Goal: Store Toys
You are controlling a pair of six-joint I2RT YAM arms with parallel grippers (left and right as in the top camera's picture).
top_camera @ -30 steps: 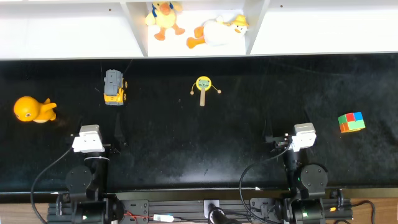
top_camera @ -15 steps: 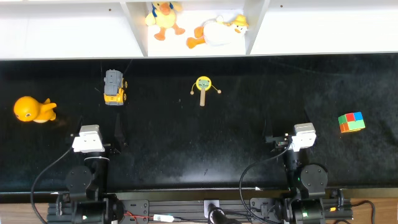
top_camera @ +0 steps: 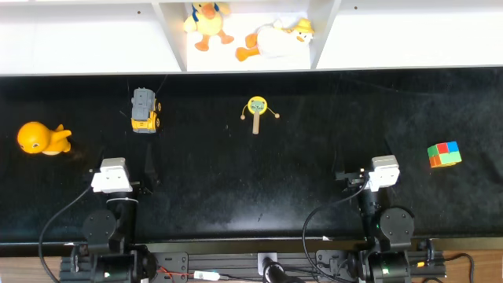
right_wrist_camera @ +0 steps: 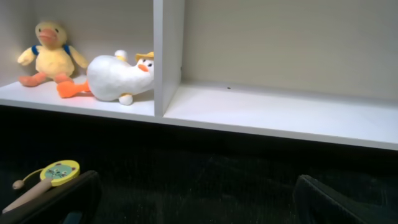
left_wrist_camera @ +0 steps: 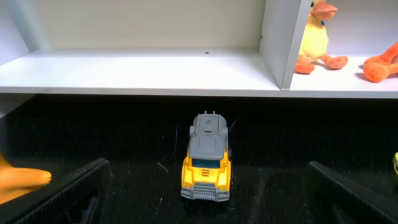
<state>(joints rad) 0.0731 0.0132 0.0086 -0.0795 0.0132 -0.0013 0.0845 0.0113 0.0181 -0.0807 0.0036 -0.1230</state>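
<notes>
A yellow and grey toy truck (top_camera: 144, 110) (left_wrist_camera: 207, 157) stands on the black table ahead of my left gripper (top_camera: 126, 163) (left_wrist_camera: 206, 167), which is open and holds nothing. An orange duck toy (top_camera: 43, 138) lies at the far left. A small rattle drum (top_camera: 257, 108) (right_wrist_camera: 46, 177) with a wooden handle lies mid-table. A coloured cube (top_camera: 444, 154) sits at the right. My right gripper (top_camera: 363, 163) (right_wrist_camera: 196, 178) is open and empty near the front edge. A yellow plush duck (top_camera: 207, 22) (right_wrist_camera: 47, 51) and a white plush duck (top_camera: 275, 39) (right_wrist_camera: 117, 78) rest in the shelf's middle compartment.
A white shelf unit (top_camera: 86, 47) runs along the table's far edge, with upright dividers (right_wrist_camera: 168, 56) between its compartments. The left compartment (left_wrist_camera: 137, 68) and the right compartment (right_wrist_camera: 280, 109) hold nothing. Cables trail from both arm bases at the front.
</notes>
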